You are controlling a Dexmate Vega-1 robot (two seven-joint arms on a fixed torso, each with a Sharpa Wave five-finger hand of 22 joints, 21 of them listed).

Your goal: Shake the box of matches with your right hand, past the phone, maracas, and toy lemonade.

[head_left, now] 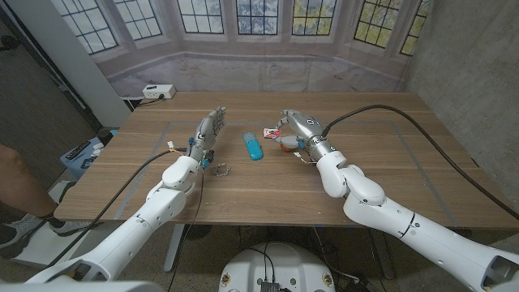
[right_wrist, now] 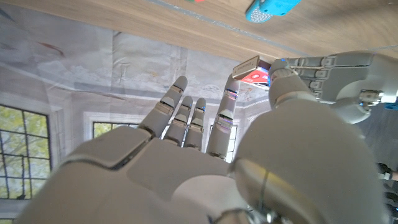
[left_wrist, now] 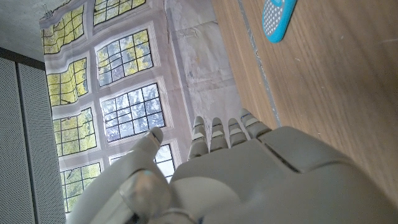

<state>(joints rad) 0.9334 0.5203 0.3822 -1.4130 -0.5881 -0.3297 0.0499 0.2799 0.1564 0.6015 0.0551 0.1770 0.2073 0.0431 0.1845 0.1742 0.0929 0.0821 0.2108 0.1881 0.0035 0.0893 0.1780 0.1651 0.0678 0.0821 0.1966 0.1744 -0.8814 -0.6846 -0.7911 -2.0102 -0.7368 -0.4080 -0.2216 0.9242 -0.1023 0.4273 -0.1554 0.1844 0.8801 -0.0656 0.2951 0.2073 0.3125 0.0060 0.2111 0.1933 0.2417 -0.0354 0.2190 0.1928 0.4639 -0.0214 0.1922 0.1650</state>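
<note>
The right hand (head_left: 293, 126) is raised above the middle of the wooden table (head_left: 389, 174), and in the right wrist view it pinches the box of matches (right_wrist: 252, 70) between thumb and one finger while its other fingers (right_wrist: 186, 118) are partly curled. In the head view the box (head_left: 272, 133) shows as a small white and red shape at the hand's 9 o'clock side, lifted clear of the wood. The blue phone (head_left: 254, 145) lies flat on the table at about 8 o'clock from the right hand, near it but apart, between the two hands. A reddish thing (head_left: 288, 145) sits just under the right hand at its 6 o'clock; it is too hidden by the wrist to tell what it is.

The left hand (head_left: 208, 132) stands at 9 o'clock from the phone, fingers straight, apart and holding nothing. A small dark metal thing (head_left: 220, 169), too small to make out, lies at the left hand's 5 o'clock beside the forearm. A white power strip (head_left: 158, 92) rests at the table's far left corner, well apart from everything else. A person's leg and shoe (head_left: 18, 203) show at the left edge of the head view
</note>
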